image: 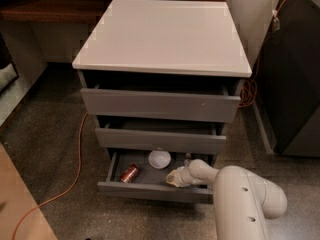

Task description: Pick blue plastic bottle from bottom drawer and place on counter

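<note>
We see the gripper (173,177) in the bottom drawer's (150,190) front right corner, bowl (159,159) and can (129,173) alongside; can't tell if it's open.

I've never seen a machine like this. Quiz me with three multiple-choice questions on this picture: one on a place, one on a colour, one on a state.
1. Where is the tool?
A) in the top drawer
B) on the ground
C) inside the bottom drawer

2. What colour is the can?
A) reddish-brown
B) green
C) yellow

3. How does the bottom drawer stand?
A) pushed shut
B) pulled open
C) taken out of the cabinet

Answers:
1 C, as the arm's tip lies over that drawer's bottom, beside the bowl.
2 A, as it shows reddish-brown against the grey.
3 B, as its inside and contents are in view.
</note>
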